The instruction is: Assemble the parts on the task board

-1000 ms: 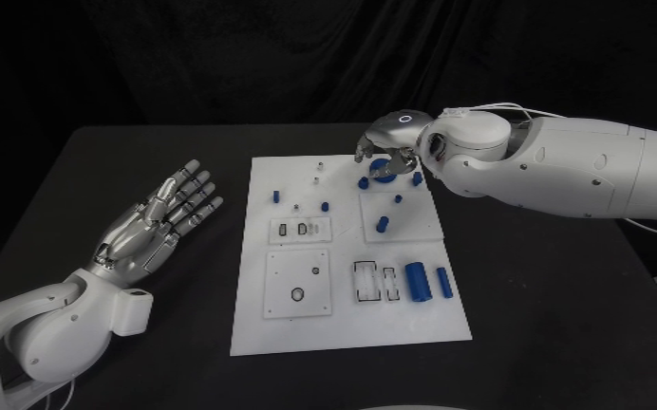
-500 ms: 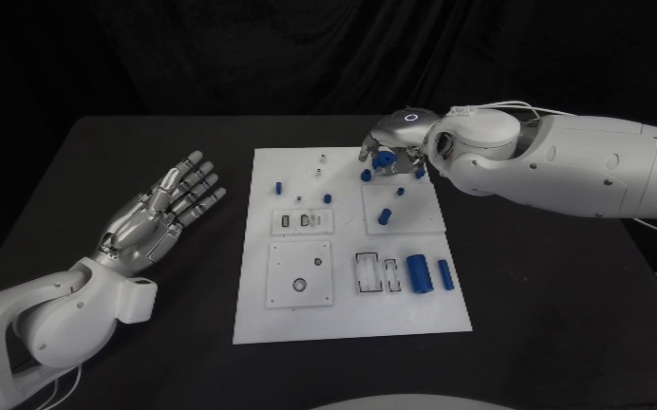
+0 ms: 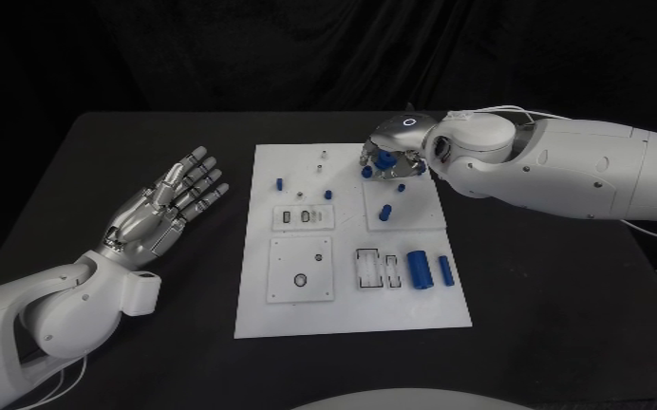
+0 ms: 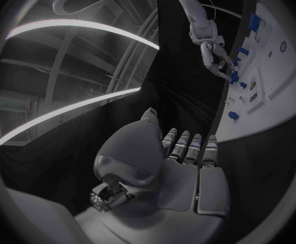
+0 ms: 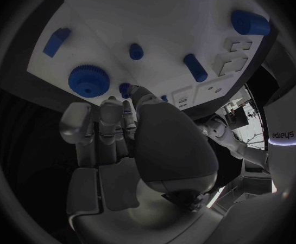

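Your right hand [image 3: 390,158] hovers, fingertips open around a small blue part [image 5: 125,89], I judge; beside it the blue gear [image 5: 88,80] looks light, rigid: grip its toothed rim.

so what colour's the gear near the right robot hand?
Blue; the gear shows best in the right wrist view.

Your left hand [image 3: 161,209] is at the table's left, palm inward, fingers straight and apart, holding nothing. Your right hand [image 3: 389,158] hangs over the board's back right part, fingers curled downward together.
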Available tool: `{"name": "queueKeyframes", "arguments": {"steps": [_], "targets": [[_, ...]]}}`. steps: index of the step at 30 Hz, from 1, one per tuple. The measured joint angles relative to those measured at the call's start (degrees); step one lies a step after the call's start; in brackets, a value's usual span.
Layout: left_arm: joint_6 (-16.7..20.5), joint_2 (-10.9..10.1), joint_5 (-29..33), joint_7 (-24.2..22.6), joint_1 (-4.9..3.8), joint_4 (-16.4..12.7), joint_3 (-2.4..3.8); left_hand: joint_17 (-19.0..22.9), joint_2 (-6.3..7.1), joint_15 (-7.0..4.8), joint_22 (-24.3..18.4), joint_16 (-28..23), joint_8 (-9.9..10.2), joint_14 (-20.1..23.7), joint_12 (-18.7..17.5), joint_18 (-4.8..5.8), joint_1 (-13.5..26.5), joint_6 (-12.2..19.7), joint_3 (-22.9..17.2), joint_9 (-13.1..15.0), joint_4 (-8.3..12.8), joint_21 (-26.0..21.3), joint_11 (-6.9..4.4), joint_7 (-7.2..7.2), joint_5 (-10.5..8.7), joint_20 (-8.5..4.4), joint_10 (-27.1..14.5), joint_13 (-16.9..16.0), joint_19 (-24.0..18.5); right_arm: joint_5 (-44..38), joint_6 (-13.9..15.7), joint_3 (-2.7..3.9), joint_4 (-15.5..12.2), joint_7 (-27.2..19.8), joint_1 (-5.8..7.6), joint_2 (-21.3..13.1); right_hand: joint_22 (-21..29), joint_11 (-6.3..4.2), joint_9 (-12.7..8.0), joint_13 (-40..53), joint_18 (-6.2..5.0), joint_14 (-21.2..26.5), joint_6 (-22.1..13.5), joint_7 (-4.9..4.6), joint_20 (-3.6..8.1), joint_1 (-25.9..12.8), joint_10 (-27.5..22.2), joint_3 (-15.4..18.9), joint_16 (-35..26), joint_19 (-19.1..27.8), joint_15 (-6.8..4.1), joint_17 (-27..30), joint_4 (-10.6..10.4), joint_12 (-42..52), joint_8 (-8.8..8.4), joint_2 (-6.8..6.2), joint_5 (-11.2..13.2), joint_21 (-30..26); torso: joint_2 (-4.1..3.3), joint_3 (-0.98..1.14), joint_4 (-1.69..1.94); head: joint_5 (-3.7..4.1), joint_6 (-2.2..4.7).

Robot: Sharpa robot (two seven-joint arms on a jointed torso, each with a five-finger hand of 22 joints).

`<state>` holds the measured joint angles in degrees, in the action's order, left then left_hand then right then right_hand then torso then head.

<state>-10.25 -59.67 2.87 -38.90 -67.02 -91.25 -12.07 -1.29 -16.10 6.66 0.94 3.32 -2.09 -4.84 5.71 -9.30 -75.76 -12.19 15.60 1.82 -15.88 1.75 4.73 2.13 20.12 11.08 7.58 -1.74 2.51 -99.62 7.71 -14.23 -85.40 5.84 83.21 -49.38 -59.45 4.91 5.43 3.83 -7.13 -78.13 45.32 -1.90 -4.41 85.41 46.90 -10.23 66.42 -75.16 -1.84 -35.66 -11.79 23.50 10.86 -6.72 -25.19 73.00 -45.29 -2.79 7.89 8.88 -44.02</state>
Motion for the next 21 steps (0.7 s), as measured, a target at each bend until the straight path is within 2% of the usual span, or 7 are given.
{"name": "queueKeyframes", "arguments": {"steps": [9, 10, 15, 18, 19, 21], "targets": [[-0.3, 0.2, 0.0, 0.0, 0.00, 0.4, -0.07, 0.0, -0.21, 0.00, 0.0, 0.0, 0.0, 0.0, 0.2, -0.01, -0.7, -0.2, -0.6, 0.0, 0.2, 0.0, 0.20, -0.20, 0.89, 0.42, -0.2, 0.0, 0.0, -0.1, 0.8, 0.00, 2.6, -1.1, -1.65, 2.1, -0.4, 0.28, 0.2, 0.1, 0.00, -0.4, 0.2, -0.21, -0.19, 0.0, 1.1, -1.5, 0.4, -0.2, 0.40, -0.9, -0.1, -0.2, -0.22, 0.00, 0.4, 0.3, 0.12, -0.05, 0.06, 0.16, -0.38], [-0.3, 0.3, 0.0, 0.0, 0.00, 0.4, -0.08, 0.0, -0.21, 0.00, 0.0, 0.0, 0.0, 0.0, 0.2, 0.00, -0.7, -0.2, -0.6, 0.0, 0.2, 0.0, 0.20, -0.20, 0.89, 0.41, -0.2, 0.0, 0.0, -0.1, 0.9, 0.01, 2.9, -1.2, -1.78, 2.3, -0.5, 0.17, 0.3, 0.1, 0.00, -0.4, 0.5, -0.01, -0.19, 0.0, 1.3, -1.6, 0.4, -0.2, 0.40, -1.0, -0.1, -0.2, -0.22, 0.01, 0.4, 0.3, 0.13, -0.06, 0.06, 0.18, -0.40], [-0.5, 0.5, 0.0, 0.0, 0.00, 0.7, -0.09, 0.0, -0.21, 0.00, 0.0, 0.0, 0.0, 0.0, 0.2, 0.00, -0.7, -0.2, -0.7, 0.0, 0.4, 0.0, 0.20, -0.20, 1.32, 0.41, -0.2, 0.0, 0.0, -0.1, 1.9, 0.13, 4.2, -2.0, -2.42, 3.4, -1.3, 0.31, 1.1, 0.1, 0.00, -0.6, 3.5, -0.14, -0.42, 0.0, 3.2, -4.4, 0.8, -0.4, 0.57, -1.9, 0.0, -0.6, 0.08, 0.01, 0.8, 0.7, 0.19, -0.08, 0.08, 0.20, -0.52], [-0.7, 0.6, 0.0, 0.0, 0.00, 1.0, -0.10, 0.0, -0.21, 0.00, 0.0, 0.0, 0.0, 0.0, 0.2, 0.00, -0.7, -0.4, -0.7, 0.0, 0.4, 0.0, 0.20, -0.41, 1.61, 0.41, -0.2, 0.0, 0.0, -0.1, 2.7, 0.17, 4.9, -2.7, -2.69, 3.9, -2.1, -0.10, 1.8, 0.2, 0.00, -1.0, 5.5, -0.46, -0.29, 0.5, 4.8, -6.1, 1.1, -0.7, 0.16, -2.7, 0.3, -0.6, 0.90, 0.55, 0.8, 1.0, 0.23, -0.08, 0.03, 0.08, -0.59], [-0.7, 0.6, -0.1, 0.0, 0.00, 1.1, -0.10, 0.0, -0.21, 0.00, 0.0, 0.0, 0.0, 0.0, 0.2, -0.01, -1.1, -0.4, -0.7, 0.0, 0.4, 0.0, 0.20, -0.41, 1.61, 0.41, -0.2, 0.0, 0.0, -0.1, 3.0, 0.17, 5.1, -3.0, -2.78, 3.9, -2.4, -0.25, 2.1, 0.2, 0.06, -1.0, 6.8, -0.86, -0.18, 0.9, 5.6, -6.6, 1.3, -0.8, 0.16, -3.0, 0.7, -0.6, 1.38, 0.93, 1.5, 1.2, 0.24, -0.08, 0.01, 0.05, -0.60], [-0.7, 0.7, -0.1, 0.0, 0.00, 1.2, -0.10, 0.0, -0.22, 0.00, 0.0, 0.0, 0.0, 0.0, 0.2, 0.00, -1.1, -0.4, -0.9, 0.0, 0.6, 0.0, 0.20, -0.41, 1.94, 0.41, -0.2, 0.0, 0.0, -0.1, 3.7, 0.17, 5.3, -3.4, -2.88, 4.0, -3.0, -0.68, 2.9, 0.1, 0.91, -1.4, 9.3, -1.54, 0.13, 1.5, 7.3, -7.6, 1.5, -1.1, -0.26, -3.5, 1.5, -0.6, 2.60, 1.47, 2.3, 1.4, 0.26, -0.08, -0.02, -0.04, -0.63]]}}
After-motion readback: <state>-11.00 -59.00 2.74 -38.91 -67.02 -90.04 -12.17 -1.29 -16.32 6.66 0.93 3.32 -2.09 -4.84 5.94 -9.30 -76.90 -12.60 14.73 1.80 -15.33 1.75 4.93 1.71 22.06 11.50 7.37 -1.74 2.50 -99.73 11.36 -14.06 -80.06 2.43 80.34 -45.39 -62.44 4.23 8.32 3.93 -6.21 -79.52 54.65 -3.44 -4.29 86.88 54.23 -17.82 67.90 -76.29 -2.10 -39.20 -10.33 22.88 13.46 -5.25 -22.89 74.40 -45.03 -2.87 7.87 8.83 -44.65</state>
